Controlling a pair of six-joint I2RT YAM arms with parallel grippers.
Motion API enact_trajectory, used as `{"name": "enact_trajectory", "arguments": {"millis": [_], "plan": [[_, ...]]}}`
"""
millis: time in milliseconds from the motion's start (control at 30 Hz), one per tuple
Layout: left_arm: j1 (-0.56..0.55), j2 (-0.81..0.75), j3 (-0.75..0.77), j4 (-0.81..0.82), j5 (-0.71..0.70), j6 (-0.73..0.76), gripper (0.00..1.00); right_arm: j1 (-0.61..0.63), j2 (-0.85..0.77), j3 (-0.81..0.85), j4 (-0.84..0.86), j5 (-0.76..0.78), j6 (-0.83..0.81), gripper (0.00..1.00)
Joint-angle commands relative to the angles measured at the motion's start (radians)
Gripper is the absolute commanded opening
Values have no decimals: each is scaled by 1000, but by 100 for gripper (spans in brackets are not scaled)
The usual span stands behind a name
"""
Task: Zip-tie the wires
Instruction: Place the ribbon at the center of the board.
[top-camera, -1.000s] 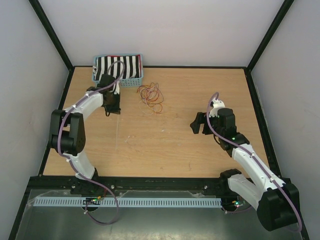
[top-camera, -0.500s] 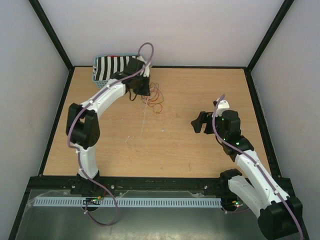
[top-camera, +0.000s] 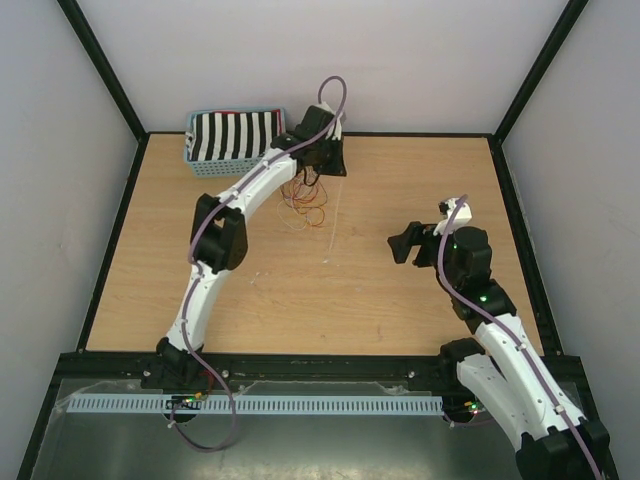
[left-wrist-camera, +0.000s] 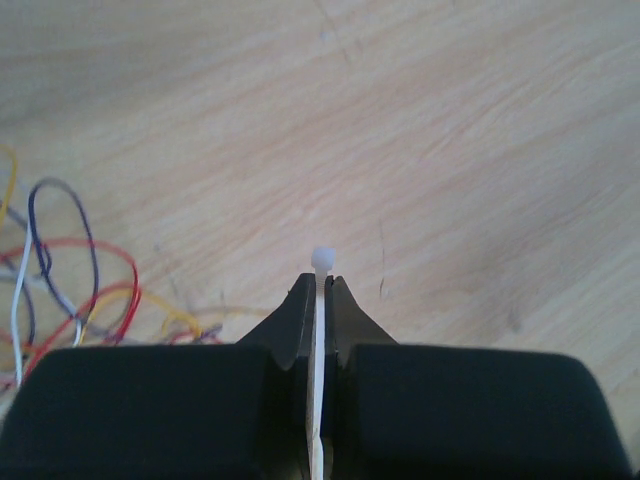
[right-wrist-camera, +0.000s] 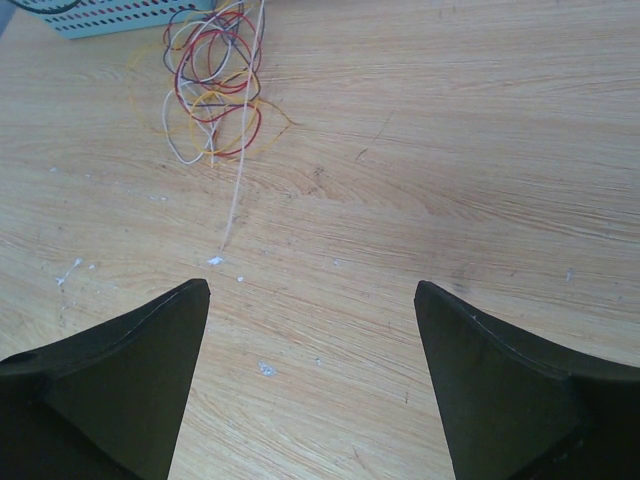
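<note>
Counted it all up: two robot arms, the left arm (top-camera: 240, 200) and the right arm (top-camera: 500, 320). One blue basket (top-camera: 215, 167) with one striped cloth (top-camera: 235, 135) in it. One white zip tie (right-wrist-camera: 240, 150). One tangle of wires (right-wrist-camera: 215, 80); I couldn't count the strands properly, but there were five colours: red, orange, yellow, white, dark. One tabletop (top-camera: 400, 300).

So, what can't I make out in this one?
- Left wrist: tail of the zip tie disappears between the fingers of the left claw; the claw's body covers part of the wires.
- Top view: the left arm hides part of the wires.
- Right wrist: the top edge cuts off the basket; its contents are unseen.
</note>
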Motion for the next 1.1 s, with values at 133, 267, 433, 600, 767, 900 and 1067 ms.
{"name": "enact_trajectory", "arguments": {"millis": [133,267,433,600,767,900,1067], "plan": [[-3,221,349,17,2,-129,0,4,-9,9,4,71,16,95],[3,263,357,143,14,-180,11,3,2,0,20,80,25,95],[6,259,297,239,26,-210,36,4,20,-4,41,84,33,95],[25,170,248,195,25,-161,70,3,52,-8,66,73,39,94],[62,-54,-2,194,13,-109,78,4,125,-12,128,0,41,91],[96,-294,-275,228,-25,-81,84,17,223,5,224,-77,66,89],[188,-599,-632,272,0,-122,86,90,403,70,344,-102,58,88]]}}
